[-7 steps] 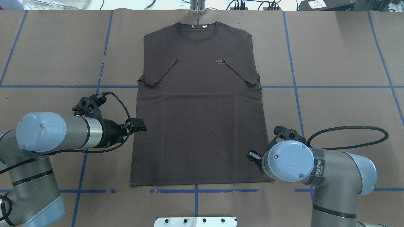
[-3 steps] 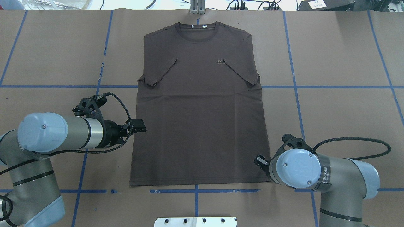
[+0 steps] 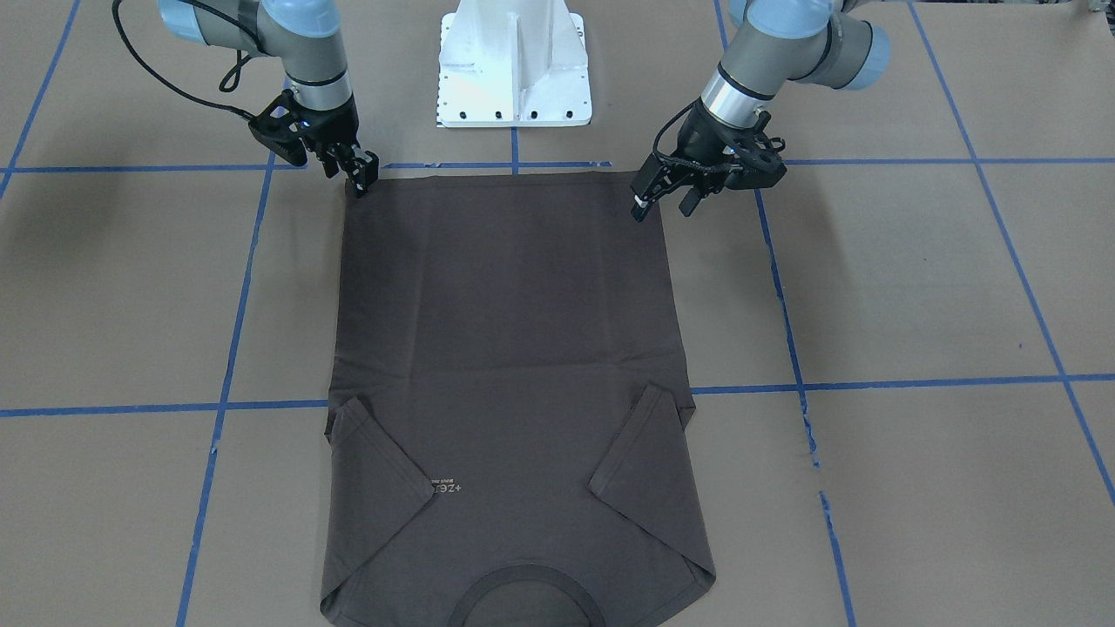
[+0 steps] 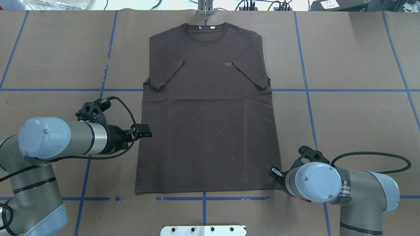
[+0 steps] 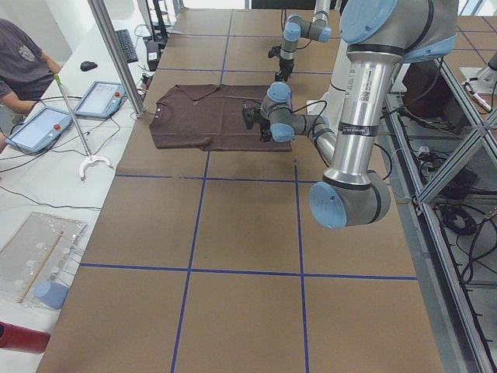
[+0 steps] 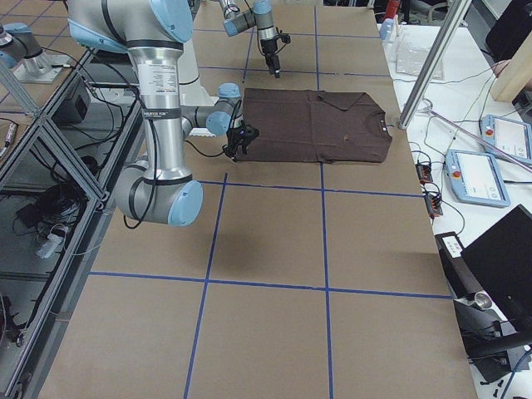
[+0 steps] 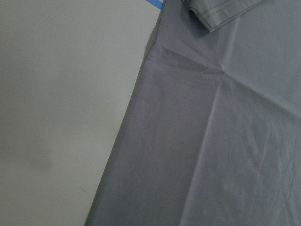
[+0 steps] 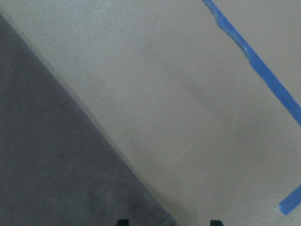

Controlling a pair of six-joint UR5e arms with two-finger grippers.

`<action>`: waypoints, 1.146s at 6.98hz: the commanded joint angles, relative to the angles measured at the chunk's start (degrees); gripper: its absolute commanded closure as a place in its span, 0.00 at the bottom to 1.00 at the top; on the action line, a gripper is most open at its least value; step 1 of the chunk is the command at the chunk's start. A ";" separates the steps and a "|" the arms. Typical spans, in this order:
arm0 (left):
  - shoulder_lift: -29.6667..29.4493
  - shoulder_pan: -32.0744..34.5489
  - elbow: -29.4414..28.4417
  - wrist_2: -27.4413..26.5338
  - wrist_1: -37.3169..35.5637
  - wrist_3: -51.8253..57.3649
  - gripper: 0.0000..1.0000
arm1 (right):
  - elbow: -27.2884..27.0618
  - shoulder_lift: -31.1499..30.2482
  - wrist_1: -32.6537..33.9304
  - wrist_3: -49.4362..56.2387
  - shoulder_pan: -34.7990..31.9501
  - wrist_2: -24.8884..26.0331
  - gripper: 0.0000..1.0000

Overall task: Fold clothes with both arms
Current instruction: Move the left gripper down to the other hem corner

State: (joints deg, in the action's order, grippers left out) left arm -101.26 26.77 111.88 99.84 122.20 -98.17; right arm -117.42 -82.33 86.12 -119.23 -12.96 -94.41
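Lying flat and front-up in the middle of the desk [image 4: 354, 124], the T-shirt [image 4: 206, 131] has its collar [image 4: 205, 32] at the far side and its hem [image 3: 505, 178] towards the robot; both sleeves are folded in over the chest, and the one on the robot's right covers the end of the pale logo [image 4: 228, 64]. From overhead, the right arm [image 4: 331, 185] hides nearly all of the right jaws behind its blue wrist cap, at the hem corner on that side; the front-facing view shows them pointing down at that corner, too small there to judge the gap; the right wrist camera settles it, with two dark fingertips [image 8: 214, 222] well apart at the bottom of its picture and the shirt's corner lying between them, nothing gripped. The left hand slants steeply down from the side; overhead, the left jaws read as one black block at the shirt's side edge, some way up from the hem; the front-facing view shows two prongs apart, so spread and holding nothing; whether they touch the cloth I cannot tell. The left wrist camera shows no fingers, only the side edge, creases and a sleeve cuff [image 7: 225, 19]. White neck labels [image 4: 206, 27] show overhead only; the front-facing view cuts the collar off at its lower border.
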 commanded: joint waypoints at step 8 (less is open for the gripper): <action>0.18 0.04 0.35 0.00 -0.03 0.09 0.04 | 0.53 -0.11 -0.16 -0.31 1.18 0.11 1.00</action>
State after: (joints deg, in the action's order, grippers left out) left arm -101.13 26.81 112.10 99.84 122.21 -98.09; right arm -116.98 -82.39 85.94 -119.66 -11.72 -94.30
